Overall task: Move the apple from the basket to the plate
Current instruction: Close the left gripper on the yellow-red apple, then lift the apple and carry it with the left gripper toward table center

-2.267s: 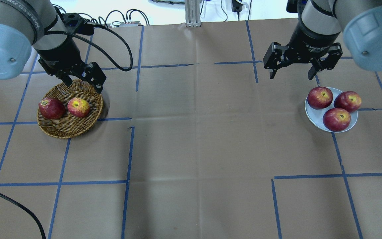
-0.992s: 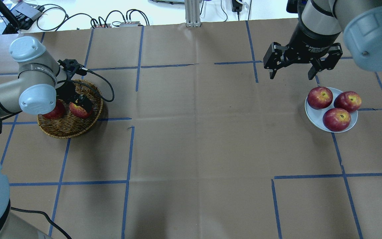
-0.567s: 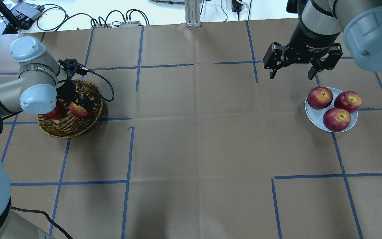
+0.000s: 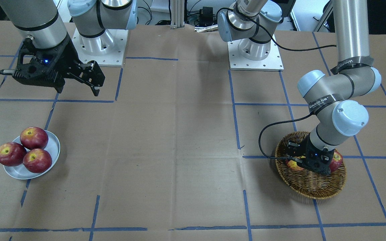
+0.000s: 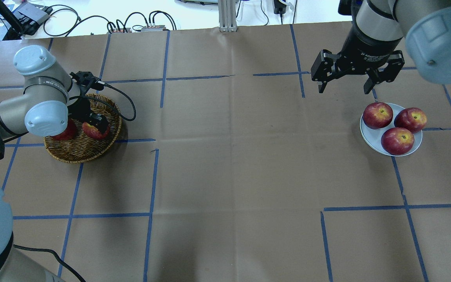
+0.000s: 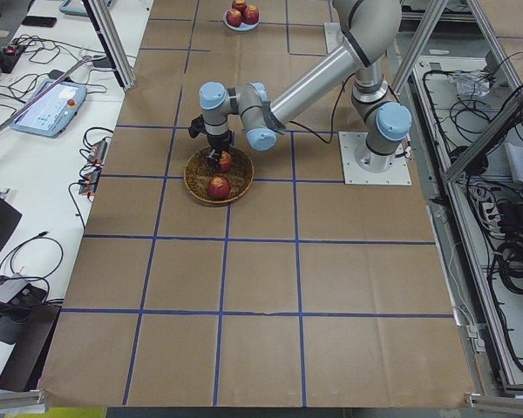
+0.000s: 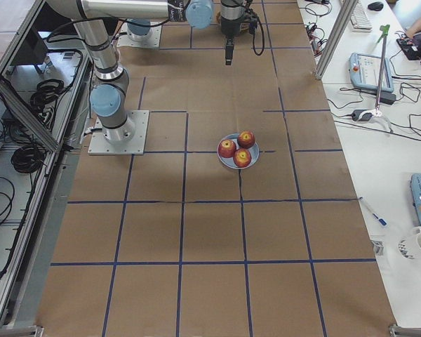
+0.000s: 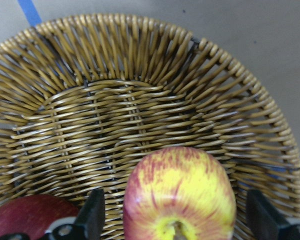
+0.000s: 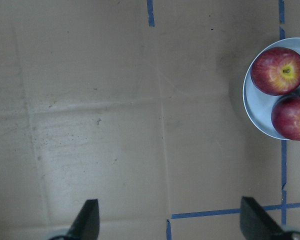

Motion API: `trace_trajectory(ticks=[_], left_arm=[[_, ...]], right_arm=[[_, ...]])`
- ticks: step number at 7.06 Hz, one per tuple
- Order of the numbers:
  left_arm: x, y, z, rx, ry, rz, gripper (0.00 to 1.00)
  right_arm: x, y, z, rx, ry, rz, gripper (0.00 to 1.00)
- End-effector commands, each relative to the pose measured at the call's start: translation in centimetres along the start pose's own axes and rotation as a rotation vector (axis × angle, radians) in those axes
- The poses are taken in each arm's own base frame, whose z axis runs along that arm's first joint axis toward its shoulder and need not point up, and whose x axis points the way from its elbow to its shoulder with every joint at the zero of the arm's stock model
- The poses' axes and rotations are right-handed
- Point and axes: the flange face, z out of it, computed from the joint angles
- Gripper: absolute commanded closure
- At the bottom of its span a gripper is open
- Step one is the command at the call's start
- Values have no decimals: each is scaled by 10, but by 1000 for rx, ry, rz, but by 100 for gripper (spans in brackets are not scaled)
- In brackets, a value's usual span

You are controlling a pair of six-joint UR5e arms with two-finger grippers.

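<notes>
The yellow, red-streaked apple (image 8: 180,190) lies in the wicker basket (image 8: 140,75) at the table's left (image 5: 76,150). My left gripper (image 5: 92,123) is down inside the basket, open, with a finger (image 8: 95,217) on each side of the apple and a small gap to it. In the front view the wrist hides most of the apple (image 4: 292,164). The white plate (image 5: 370,137) at the right holds three dark red apples. My right gripper (image 5: 343,89) hangs open and empty above the table, behind the plate.
A dark red apple (image 5: 63,134) lies in the basket beside the yellow one, under my left forearm. The left arm's cable loops over the basket's far rim (image 5: 112,100). Blue tape lines cross the brown paper table.
My left gripper has come down from above the basket's far rim into the basket and now straddles the yellow apple. The right arm has not moved.
</notes>
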Motion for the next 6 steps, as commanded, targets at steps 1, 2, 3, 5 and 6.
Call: trace_trajectory(ticks=[1, 2, 3, 5, 6], left_arm=[[12, -10, -24, 28, -20, -48, 53], [53, -23, -51, 54, -28, -116, 53], [115, -45, -81, 77, -33, -166, 53], [223, -92, -117, 56, -7, -289, 52], [290, -110, -103, 30, -3, -304, 52]], right_arm=[[0, 0, 0, 1, 0, 0, 0], [0, 0, 0, 1, 0, 0, 0], [0, 0, 0, 1, 0, 0, 0], [0, 0, 0, 1, 0, 0, 0], [0, 0, 0, 1, 0, 0, 0]])
